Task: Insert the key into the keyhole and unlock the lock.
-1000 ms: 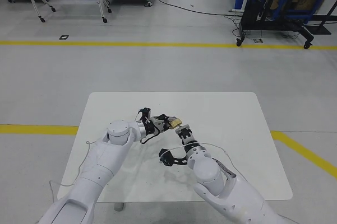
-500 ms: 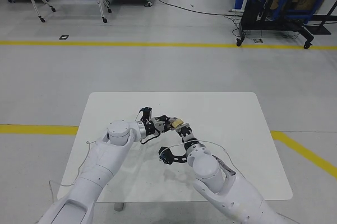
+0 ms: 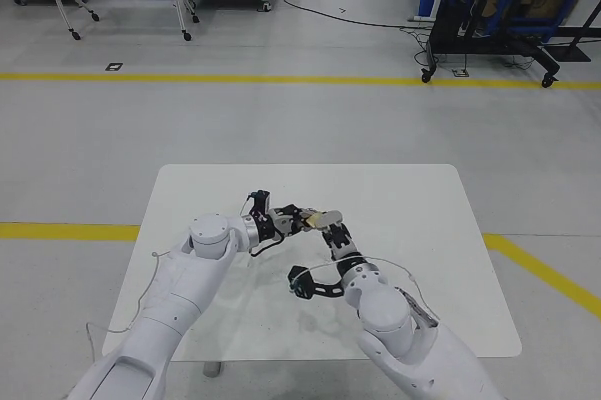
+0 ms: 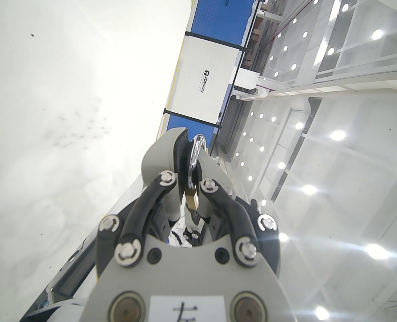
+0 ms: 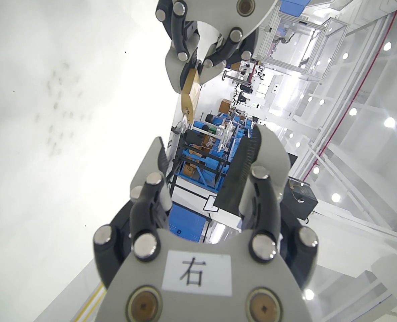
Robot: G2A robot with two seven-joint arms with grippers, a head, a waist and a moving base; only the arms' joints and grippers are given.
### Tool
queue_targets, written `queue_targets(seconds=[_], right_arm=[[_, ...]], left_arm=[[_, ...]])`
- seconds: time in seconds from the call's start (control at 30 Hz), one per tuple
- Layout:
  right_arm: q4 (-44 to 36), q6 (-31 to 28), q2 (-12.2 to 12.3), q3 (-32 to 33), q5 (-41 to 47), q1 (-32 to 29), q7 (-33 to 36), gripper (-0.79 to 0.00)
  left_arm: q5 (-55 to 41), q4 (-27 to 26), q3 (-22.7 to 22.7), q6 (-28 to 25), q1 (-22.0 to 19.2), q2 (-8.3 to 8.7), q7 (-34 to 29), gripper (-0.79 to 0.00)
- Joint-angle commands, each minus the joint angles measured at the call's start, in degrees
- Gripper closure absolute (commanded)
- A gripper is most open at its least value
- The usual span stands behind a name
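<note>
My left gripper (image 3: 302, 218) hangs above the middle of the white table (image 3: 410, 200), shut on a brass padlock (image 3: 326, 216). In the right wrist view the padlock (image 5: 189, 93) sticks out of the left gripper (image 5: 195, 67), and a small silver key (image 5: 184, 124) juts from its free end. My right gripper (image 5: 206, 142) stands open just short of that key, nothing between its fingers. It sits right beside the padlock in the top view (image 3: 334, 235). In the left wrist view the left gripper (image 4: 193, 159) clamps a silver metal part (image 4: 196, 151), with brass (image 4: 192, 201) behind it.
A thin white cable (image 3: 400, 265) trails over the table by the right arm. Yellow floor lines (image 3: 280, 78) run around the table. Wheeled racks (image 3: 490, 40) stand far back across the floor.
The left gripper and padlock have drifted slightly to the right. The right gripper has shifted right with them and stays close beside the lock.
</note>
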Motion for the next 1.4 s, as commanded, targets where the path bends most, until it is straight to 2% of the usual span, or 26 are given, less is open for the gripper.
queue_targets(seconds=[0.0, 0.07, 0.4, 0.5, 0.53, 0.57, 0.6, 0.7, 0.8, 0.87, 0.97, 1.13, 1.37], right_arm=[[-1.5, 0.3, 0.4, 1.3, 0.0, -1.7, -2.3, -0.785], [-2.6, 0.3, 0.8, 2.5, 0.4, -2.9, -4.1, -0.785], [-2.6, 0.3, 0.8, 2.5, 0.4, -2.9, -4.1, -0.785], [-3.5, 4.5, 1.4, 7.0, 9.7, -4.8, -15.8, -0.785], [-3.4, 6.0, 1.8, 9.7, 13.4, -5.7, -22.1, -0.570], [-2.5, 6.7, 2.4, 12.7, 17.6, -6.8, -29.8, -0.194], [-0.8, 6.5, 3.0, 15.8, 21.4, -7.5, -37.9, 0.000], [6.9, 0.9, 4.6, 23.0, 28.9, -7.7, -55.9, 0.000], [13.7, -5.1, 5.6, 25.0, 30.9, -5.2, -66.2, 0.000], [17.4, -8.6, 6.3, 24.7, 28.9, -3.3, -70.7, 0.000], [20.8, -11.3, 6.8, 24.0, 27.6, -0.9, -72.3, 0.000], [25.2, -13.4, 6.9, 22.2, 30.7, 3.7, -73.7, 0.000], [30.8, -15.7, 6.3, 18.1, 34.8, 10.4, -69.2, 0.000]], left_arm=[[0.0, 0.0, 0.0, 0.1, 0.0, 0.02, -0.1, 0.000], [-0.1, 0.0, -0.1, 0.0, 0.0, 0.04, 0.0, 0.000], [0.2, -1.0, -0.4, -0.6, 0.5, 0.21, 0.5, 0.000], [0.4, -1.3, -0.3, -0.8, 0.6, 0.25, 0.3, 0.000], [0.5, -1.5, -0.3, -1.1, 0.6, 0.27, 0.2, 0.000], [0.7, -1.7, -0.3, -1.5, 0.7, 0.30, 0.1, 0.000], [0.8, -1.8, -0.4, -1.9, 0.8, 0.34, 0.0, 0.000], [1.2, -2.2, -0.7, -3.0, 1.0, 0.48, 0.2, 0.000], [2.4, -3.1, -1.0, -4.5, 1.5, 0.72, 0.4, 0.000], [3.0, -3.6, -1.4, -5.2, 1.7, 0.95, 0.1, 0.000], [4.8, -4.4, -1.7, -6.4, 1.9, 1.29, 0.1, 0.000], [8.5, -6.0, -1.6, -8.6, 2.7, 1.75, 0.2, 0.000], [10.7, -6.9, -0.7, -9.4, 2.9, 2.10, -3.3, 0.000]])
